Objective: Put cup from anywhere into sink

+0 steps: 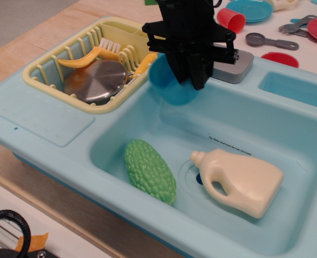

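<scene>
A bumpy green plastic vegetable (150,171) and cream plastic jug (239,181) lie in the pale turquoise plastic sink (287,129); above its far edge the black gripper (192,64), jaws opening, releases the medium-blue plastic cup (171,86), beside the yellow dish rack (56,64)

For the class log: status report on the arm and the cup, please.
Gripper opening on blue cup, above sink rear left. Cup being released. Green vegetable and cream bottle lie in basin, off to the front.
</scene>
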